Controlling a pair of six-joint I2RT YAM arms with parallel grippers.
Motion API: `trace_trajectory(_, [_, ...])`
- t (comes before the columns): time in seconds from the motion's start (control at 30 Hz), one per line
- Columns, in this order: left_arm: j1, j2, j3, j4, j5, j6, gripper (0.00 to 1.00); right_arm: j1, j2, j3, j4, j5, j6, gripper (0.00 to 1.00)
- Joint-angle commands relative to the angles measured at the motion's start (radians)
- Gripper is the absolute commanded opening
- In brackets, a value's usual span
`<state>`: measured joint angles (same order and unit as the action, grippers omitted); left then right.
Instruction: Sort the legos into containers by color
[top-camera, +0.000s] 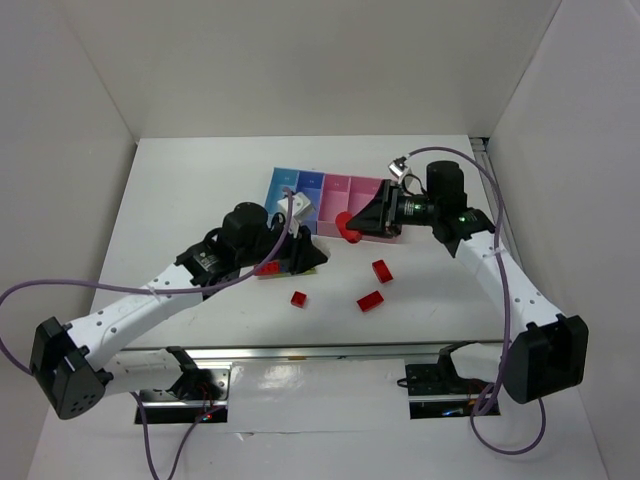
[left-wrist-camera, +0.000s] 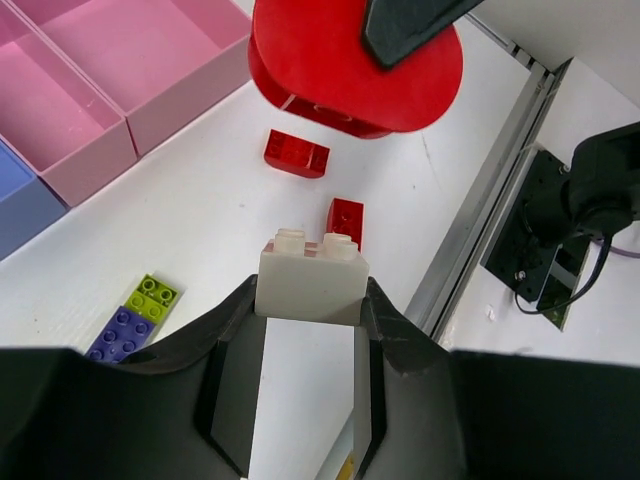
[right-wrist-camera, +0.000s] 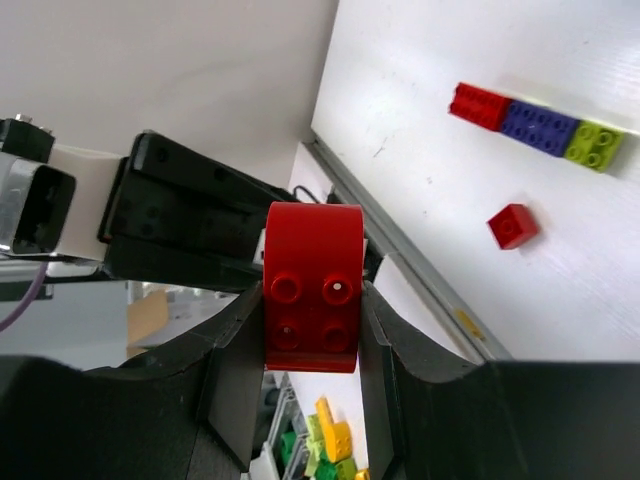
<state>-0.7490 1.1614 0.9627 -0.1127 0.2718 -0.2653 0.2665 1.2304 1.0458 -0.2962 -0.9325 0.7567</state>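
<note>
My left gripper (top-camera: 300, 212) is shut on a whitish lego (left-wrist-camera: 313, 282) and holds it above the near edge of the containers (top-camera: 300, 183), a row of light blue, darker blue, pink and wider pink bins. My right gripper (top-camera: 352, 228) is shut on a red lego with a rounded end (right-wrist-camera: 312, 290), just in front of the pink bins (left-wrist-camera: 150, 60); it also shows in the left wrist view (left-wrist-camera: 340, 70). Three loose red legos (top-camera: 382, 271) (top-camera: 370, 300) (top-camera: 298, 298) lie on the table. A joined red, purple and yellow-green lego row (right-wrist-camera: 540, 128) lies under my left arm.
The two grippers are close together in front of the bins. A metal rail (top-camera: 330, 352) runs along the table's near edge. White walls enclose the table on the left, back and right.
</note>
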Motion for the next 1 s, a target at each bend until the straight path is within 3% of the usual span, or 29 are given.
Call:
trace_trajectory(0.0, [0.000, -0.029, 0.011, 0.030, -0.028, -0.015, 0.00, -0.035, -0.023, 0.003, -0.056, 0.009, -0.065, 0.03])
trace_trajectory(0.07, [0.000, -0.039, 0.011, 0.015, -0.045, -0.015, 0.00, -0.048, -0.013, 0.037, -0.089, 0.061, -0.095, 0.03])
trace_trajectory(0.13, [0.000, -0.039, 0.011, -0.016, -0.092, -0.015, 0.00, -0.062, 0.004, 0.097, -0.164, 0.209, -0.157, 0.03])
trace_trajectory(0.33, [0.000, -0.039, 0.021, -0.105, -0.217, -0.089, 0.00, -0.047, 0.082, 0.161, -0.244, 0.835, -0.223, 0.03])
trace_trajectory(0.43, [0.042, 0.007, 0.066, -0.169, -0.206, -0.135, 0.00, -0.035, 0.188, 0.183, -0.221, 0.995, -0.258, 0.03])
trace_trajectory(0.63, [0.054, 0.135, 0.177, -0.239, -0.146, -0.196, 0.00, 0.003, 0.452, 0.315, -0.185, 1.084, -0.309, 0.07])
trace_trajectory(0.8, [0.054, 0.225, 0.289, -0.280, -0.166, -0.219, 0.00, 0.013, 0.560, 0.414, -0.166, 1.115, -0.318, 0.13])
trace_trajectory(0.93, [0.063, 0.303, 0.373, -0.341, -0.184, -0.229, 0.00, 0.013, 0.636, 0.470, -0.166, 1.115, -0.318, 0.27])
trace_trajectory(0.97, [0.063, 0.328, 0.399, -0.350, -0.193, -0.238, 0.00, 0.013, 0.636, 0.482, -0.178, 1.115, -0.329, 0.49])
